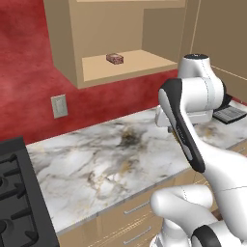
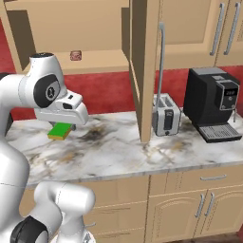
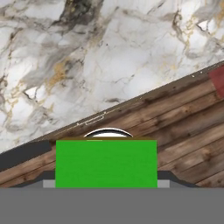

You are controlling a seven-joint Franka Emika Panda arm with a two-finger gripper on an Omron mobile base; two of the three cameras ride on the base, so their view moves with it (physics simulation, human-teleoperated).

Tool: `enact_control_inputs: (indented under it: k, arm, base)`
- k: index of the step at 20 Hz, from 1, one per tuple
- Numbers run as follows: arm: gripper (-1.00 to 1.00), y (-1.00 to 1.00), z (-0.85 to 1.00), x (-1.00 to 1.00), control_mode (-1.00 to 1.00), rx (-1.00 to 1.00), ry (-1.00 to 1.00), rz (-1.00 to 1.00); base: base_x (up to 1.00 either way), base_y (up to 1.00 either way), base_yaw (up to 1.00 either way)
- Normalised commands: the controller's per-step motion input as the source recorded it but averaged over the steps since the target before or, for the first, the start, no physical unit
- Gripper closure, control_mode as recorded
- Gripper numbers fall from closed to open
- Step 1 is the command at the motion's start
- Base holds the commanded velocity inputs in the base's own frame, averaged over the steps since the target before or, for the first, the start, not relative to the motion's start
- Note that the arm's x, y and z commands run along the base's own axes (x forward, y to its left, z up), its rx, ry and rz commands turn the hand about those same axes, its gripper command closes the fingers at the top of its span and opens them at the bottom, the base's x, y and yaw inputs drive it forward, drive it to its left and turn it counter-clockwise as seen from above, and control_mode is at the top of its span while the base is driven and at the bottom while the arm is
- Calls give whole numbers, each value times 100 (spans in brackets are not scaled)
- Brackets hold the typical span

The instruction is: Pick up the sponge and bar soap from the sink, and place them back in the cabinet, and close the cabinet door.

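Nearest, the hand is clamped on the sponge, carrying it above the marble bench, presumably toward the shelf. Farther up, the bar soap already lies in the cabinet, whose cabinet door stands open.

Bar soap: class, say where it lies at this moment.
In both base views the bar soap lies on the shelf of the open cabinet, above the marble counter and left of the open cabinet door.

A small flat reddish-brown bar soap lies on the light tan wooden cabinet's shelf — above the marbled white surface.
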Motion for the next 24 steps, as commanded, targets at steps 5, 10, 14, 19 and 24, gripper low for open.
enact_control_inputs:
  k: [5,10,14,19,24]
  arm:
    - [100,0,0,0,100,0,0,0]
    - [100,0,0,0,100,0,0,0]
    - [100,0,0,0,100,0,0,0]
    - [100,0,6,12,-100,0,-9,0]
    - [100,0,20,30,-100,0,-12,0]
  base:
    - [2,0,0]
    - [13,0,0]
    - [7,0,0]
    - [0,0,0]
    - [0,0,0]
